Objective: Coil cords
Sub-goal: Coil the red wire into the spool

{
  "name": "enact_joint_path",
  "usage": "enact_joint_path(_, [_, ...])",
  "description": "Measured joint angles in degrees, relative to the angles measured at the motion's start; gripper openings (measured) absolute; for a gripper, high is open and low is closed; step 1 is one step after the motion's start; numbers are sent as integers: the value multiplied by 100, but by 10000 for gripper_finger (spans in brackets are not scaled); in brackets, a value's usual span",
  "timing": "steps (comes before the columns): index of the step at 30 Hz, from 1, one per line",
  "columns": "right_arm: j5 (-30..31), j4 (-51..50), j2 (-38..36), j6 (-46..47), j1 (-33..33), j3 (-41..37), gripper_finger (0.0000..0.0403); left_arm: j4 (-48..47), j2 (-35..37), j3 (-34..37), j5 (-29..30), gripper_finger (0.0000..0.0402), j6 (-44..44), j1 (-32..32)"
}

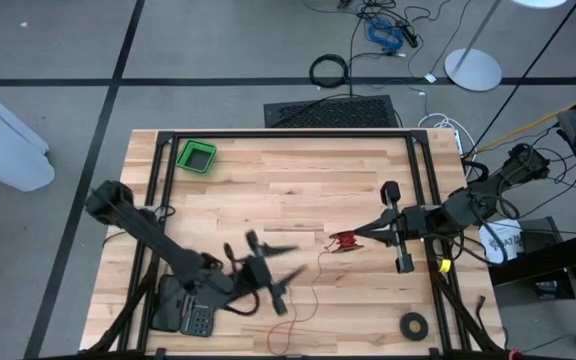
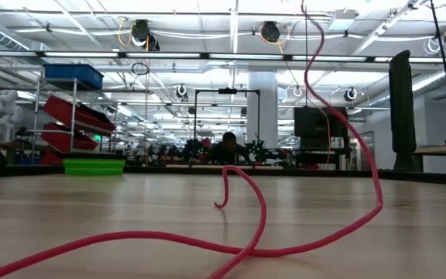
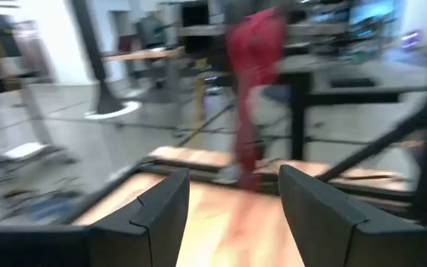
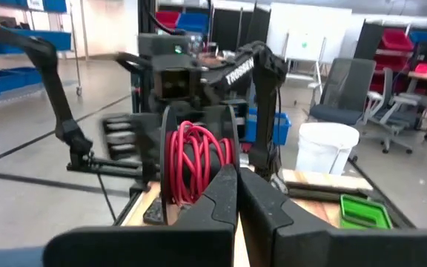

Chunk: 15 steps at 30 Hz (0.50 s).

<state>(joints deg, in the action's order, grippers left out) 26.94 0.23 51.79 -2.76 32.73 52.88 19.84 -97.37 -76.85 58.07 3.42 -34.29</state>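
Observation:
The cord is thin and red, wound into a small bundle [image 1: 345, 241] on a spool that hangs clear above the middle of the table. My right gripper [image 1: 358, 239], reaching level from the table's right, is shut on it. The cord's loose tail [image 1: 315, 290] drops to the wood and trails toward the near edge; in the low view it lies in curves [image 2: 254, 232] on the table. My left gripper [image 1: 286, 262] is open, level and to the left of the bundle, touching nothing. The left wrist view shows the bundle [image 3: 254, 89] ahead of the open fingers [image 3: 234, 200]. My right gripper pinches the spool's rim [image 4: 212, 167] between its two shut fingers [image 4: 236, 194], coming level from the table's right side. The loops stand upright beside the fingertips, lifted clear of the table. The tail hangs slack from the bundle, and its far part lies on the wood.
A green bin [image 1: 197, 157] stands at the far left of the table. A flat black tape ring [image 1: 414, 324] lies near the front right corner. A thick black cable hoop [image 1: 330, 70] lies on the floor beyond the far edge. Black frame bars [image 1: 268, 133] run along the table's far edge.

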Motion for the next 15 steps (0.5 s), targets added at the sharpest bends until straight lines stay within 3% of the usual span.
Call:
enact_joint_path(3, [4,309,-55,-198,-1,0,0,-450,418,378,348,215,-226,178])
enact_joint_path(7, [7,682,-129,-521,-2,0,0,-585,965,1410,196,215,-958,691])
enact_joint_path(10, [14,768,-234,-673,-3,0,0,-31,1347,2373,-620,215,-1538,1177])
enact_joint_path(15, [125,809,-448,-908,-37,0,0,2256,1532,3536,-2317,215,-1469,1832])
